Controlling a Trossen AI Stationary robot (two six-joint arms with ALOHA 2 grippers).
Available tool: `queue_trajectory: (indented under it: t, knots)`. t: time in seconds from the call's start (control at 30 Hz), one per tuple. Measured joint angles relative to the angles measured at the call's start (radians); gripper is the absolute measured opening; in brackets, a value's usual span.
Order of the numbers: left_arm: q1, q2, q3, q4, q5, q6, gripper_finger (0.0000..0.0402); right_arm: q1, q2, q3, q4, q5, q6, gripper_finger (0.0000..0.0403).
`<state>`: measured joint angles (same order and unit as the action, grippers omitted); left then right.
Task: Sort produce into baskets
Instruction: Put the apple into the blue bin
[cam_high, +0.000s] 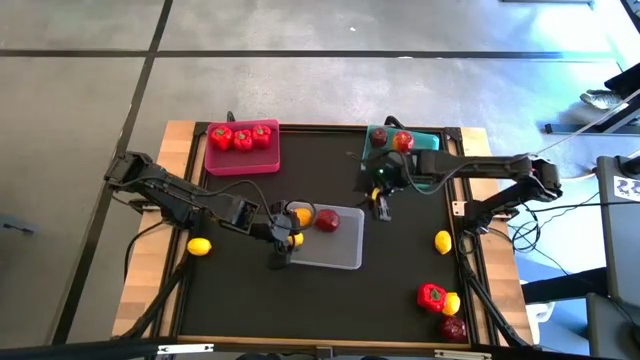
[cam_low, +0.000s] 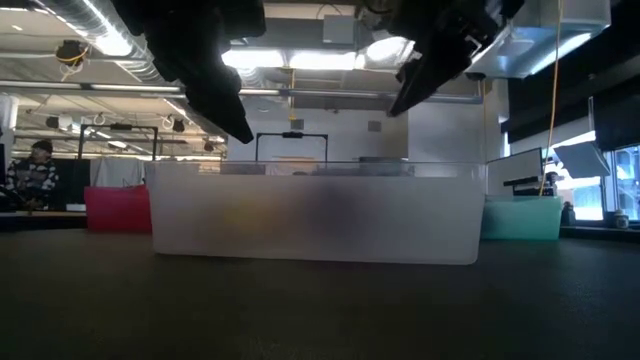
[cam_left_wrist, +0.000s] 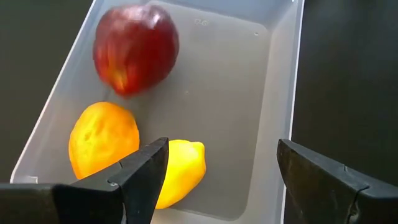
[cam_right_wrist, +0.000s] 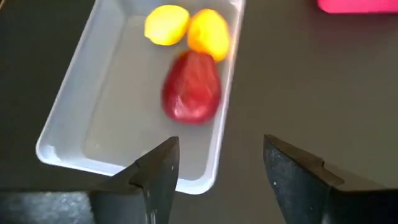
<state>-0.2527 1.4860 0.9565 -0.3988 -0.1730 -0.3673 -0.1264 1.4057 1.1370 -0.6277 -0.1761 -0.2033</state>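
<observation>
The apple (cam_left_wrist: 135, 48) lies with a lemon and an orange in the clear basket (cam_high: 345, 255) at mid-table, just beyond the left gripper's (cam_left_wrist: 217, 177) empty spread jaws, nearer than the right gripper (cam_right_wrist: 214, 165), also released, hovering at the far-right corner

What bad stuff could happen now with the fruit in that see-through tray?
A dark red round apple lies in the translucent grey-white plastic tray with a yellow oval lemon and an orange, so the sorting may already be mixed up. The open left claw hovers right over the tray's edge and could bump or tip it. The open right claw is close too, so both arms might collide.
</observation>
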Motion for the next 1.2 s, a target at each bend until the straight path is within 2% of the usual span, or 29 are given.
queue_trajectory:
  t: [0.2,0.33,0.47,0.6,0.8,1.03,1.2]
  knots:
    - [0.0,0.0,0.0,0.013,-0.026,-0.001,0.0294,0.011,0.019,0.0,0.03,-0.085,0.055,0.0229]
    - [0.015,0.003,0.0,0.077,-0.042,-0.004,0.0294,0.037,0.05,0.0,0.055,-0.06,0.1,0.0237]
    - [0.06,0.034,0.0,0.147,-0.037,0.006,0.0294,0.044,0.073,0.0,0.054,-0.016,0.138,0.0271]
    - [0.116,0.076,0.007,0.202,0.013,0.063,0.0294,0.042,0.081,0.0,0.033,0.038,0.154,0.0315]
    - [0.178,0.165,0.094,0.197,0.094,0.116,0.0301,0.041,0.084,0.0,0.017,0.055,0.143,0.0354]
    - [0.208,0.284,0.19,0.143,0.13,0.239,0.0344,0.041,0.084,0.0,0.017,0.055,0.12,0.0358]
    - [0.22,0.32,0.215,0.115,0.127,0.346,0.0349,0.041,0.084,0.0,0.005,0.056,0.119,0.0357]
